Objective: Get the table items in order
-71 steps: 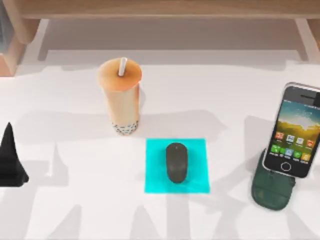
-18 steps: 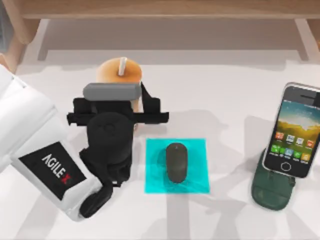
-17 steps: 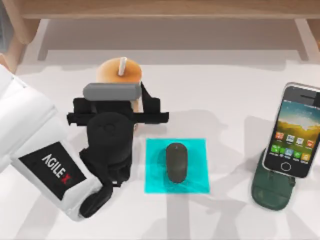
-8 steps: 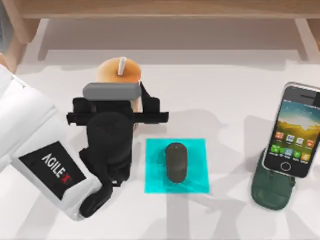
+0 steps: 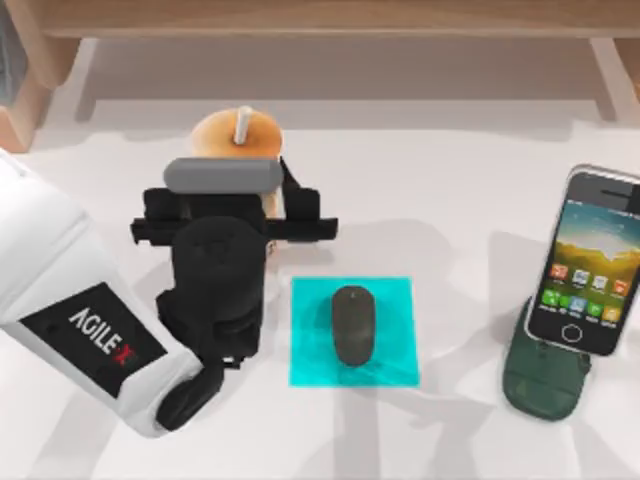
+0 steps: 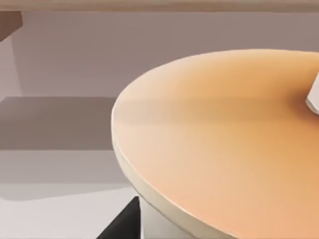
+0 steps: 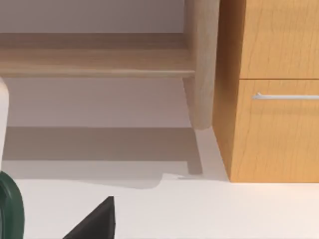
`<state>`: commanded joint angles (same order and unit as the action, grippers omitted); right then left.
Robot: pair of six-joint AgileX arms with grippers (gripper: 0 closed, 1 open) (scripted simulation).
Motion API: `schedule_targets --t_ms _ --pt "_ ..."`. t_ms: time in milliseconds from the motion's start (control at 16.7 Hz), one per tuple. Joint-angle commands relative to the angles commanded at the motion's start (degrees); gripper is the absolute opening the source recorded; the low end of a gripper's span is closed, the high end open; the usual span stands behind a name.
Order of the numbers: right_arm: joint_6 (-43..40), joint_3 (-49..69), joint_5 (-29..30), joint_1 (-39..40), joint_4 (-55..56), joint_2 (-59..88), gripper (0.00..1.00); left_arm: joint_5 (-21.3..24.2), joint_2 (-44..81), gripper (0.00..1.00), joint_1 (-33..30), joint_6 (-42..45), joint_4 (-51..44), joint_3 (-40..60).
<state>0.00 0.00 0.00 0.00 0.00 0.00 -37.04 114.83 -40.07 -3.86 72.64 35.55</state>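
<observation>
Left tool [image 5: 268, 205] set around the bubble tea cup [image 5: 238, 135] at the back left of the tabletop [image 5: 430, 190]; whether clenched on it or loose, impossible to tell. Tall, tapered, top-heavy with liquid, thin smooth plastic wall: likely slippery and easy to crush, so best taken mid-body with modest pressure and kept upright. Flat orange lid [image 6: 224, 134] matte, white straw [image 5: 241, 125] poking up. Mouse [image 5: 352, 325], a small dark oval, lying on the flat cyan pad [image 5: 398, 300] mid-tabletop. Smartphone [image 5: 585, 262], glossy and rigid, leaning on the dark green stand [image 5: 540, 380] at the right. Right tool parked to the right of the smartphone and its stand.
</observation>
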Motion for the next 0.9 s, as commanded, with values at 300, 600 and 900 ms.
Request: schedule_targets --t_ms 300,600,900 --pt "0.0 0.0 0.0 0.0 0.0 0.0 1.0 0.8 -3.1 0.0 1.9 0.0 0.1 4.4" --pt "0.0 0.0 0.0 0.0 0.0 0.0 1.0 3.9 -7.0 0.0 6.7 0.2 -5.9 14.7" --pt "0.0 0.0 0.0 0.0 0.0 0.0 1.0 8.7 -7.9 0.0 13.1 0.8 -17.2 25.8"
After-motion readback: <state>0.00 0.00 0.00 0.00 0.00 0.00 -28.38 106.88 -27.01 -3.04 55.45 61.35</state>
